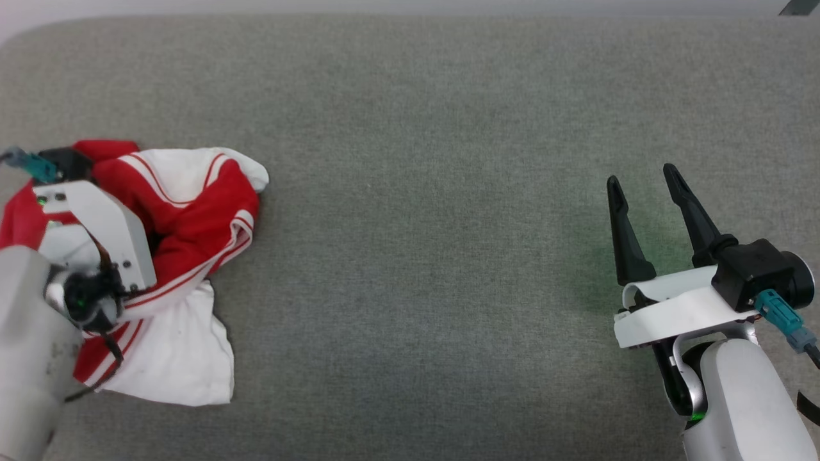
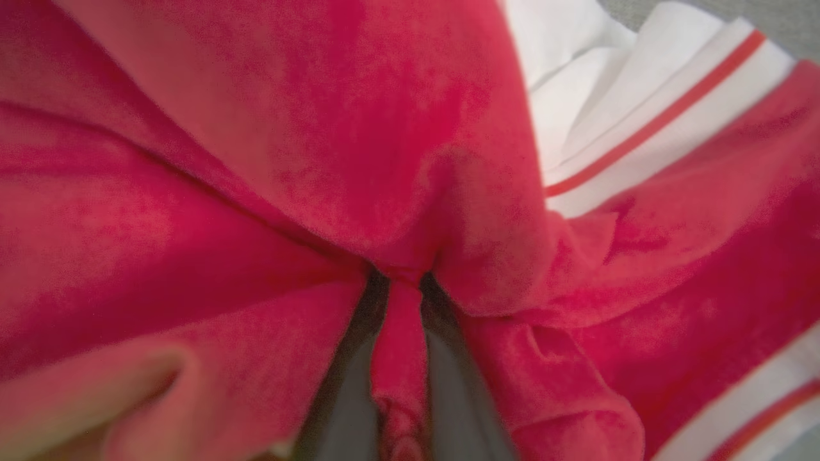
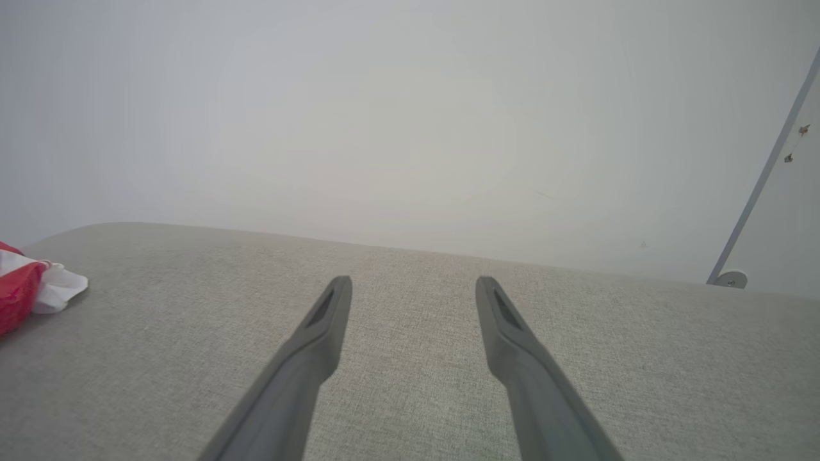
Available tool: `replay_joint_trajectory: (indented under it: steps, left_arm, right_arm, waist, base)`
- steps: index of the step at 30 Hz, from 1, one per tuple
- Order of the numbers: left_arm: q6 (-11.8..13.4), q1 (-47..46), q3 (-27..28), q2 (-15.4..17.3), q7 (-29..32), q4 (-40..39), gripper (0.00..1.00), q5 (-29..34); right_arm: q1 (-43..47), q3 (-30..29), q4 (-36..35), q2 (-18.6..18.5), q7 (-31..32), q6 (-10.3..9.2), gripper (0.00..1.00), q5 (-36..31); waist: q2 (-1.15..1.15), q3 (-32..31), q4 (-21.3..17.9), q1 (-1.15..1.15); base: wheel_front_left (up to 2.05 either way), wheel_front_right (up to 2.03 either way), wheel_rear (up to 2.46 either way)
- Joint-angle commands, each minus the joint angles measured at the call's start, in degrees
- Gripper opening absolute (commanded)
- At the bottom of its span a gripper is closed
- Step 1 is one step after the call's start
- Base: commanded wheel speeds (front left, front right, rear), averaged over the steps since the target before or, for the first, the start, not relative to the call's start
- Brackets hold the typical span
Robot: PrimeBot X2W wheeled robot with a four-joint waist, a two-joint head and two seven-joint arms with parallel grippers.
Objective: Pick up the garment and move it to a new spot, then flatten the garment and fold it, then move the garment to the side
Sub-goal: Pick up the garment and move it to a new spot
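Observation:
The garment (image 1: 198, 211) lies crumpled at the left end of the grey fabric surface (image 1: 423, 192), red with white panels and striped trim. My left arm's wrist (image 1: 96, 224) reaches over it and covers the fingers in the head view. In the left wrist view my left gripper (image 2: 403, 282) is shut on a pinched fold of the red garment (image 2: 384, 128). My right gripper (image 1: 640, 176) hovers far to the right, open and holding nothing. The right wrist view shows the right gripper (image 3: 413, 285) spread over bare surface, with an edge of the garment (image 3: 25, 288) at far left.
The grey surface stretches wide between garment and right gripper. Its far edge (image 1: 410, 16) meets a pale wall, and its far left corner is rounded. A thin slanted pole (image 3: 762, 179) stands beyond the far right.

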Motion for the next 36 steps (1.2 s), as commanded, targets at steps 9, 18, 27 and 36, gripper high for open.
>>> replay_joint_trajectory:
  steps: [9,18,27,36]
  left_arm:
    - [-0.1,0.1,-4.4,1.2,-13.9,-3.6,0.00,0.6]
    - [-0.1,-1.0,-9.0,1.5,-23.2,-16.2,0.00,-1.4]
    - [-0.1,-3.8,-14.4,0.8,-20.4,-35.6,0.00,-6.5]
    - [-0.1,-12.7,-24.7,-7.5,-15.8,-37.9,0.00,-6.2]
  right_arm:
    - [2.2,-0.2,0.8,0.3,0.0,-0.07,1.00,0.5]
    - [5.1,-3.9,0.0,0.4,0.0,-0.07,1.00,1.4]
    - [6.6,-8.7,-3.0,0.8,0.0,-0.08,1.00,2.9]
    - [5.0,-11.5,-5.4,1.0,0.0,-0.07,1.00,6.9]
  waist:
    - [0.00,-6.8,2.9,0.00]
    - [0.00,-10.4,2.1,0.00]
    - [0.00,-9.3,-3.6,0.00]
    - [0.00,-4.2,-13.3,0.00]
  base:
    - [0.00,0.00,0.00]
    - [0.00,0.00,0.00]
    - [0.00,0.00,0.00]
    - [0.00,0.00,0.00]
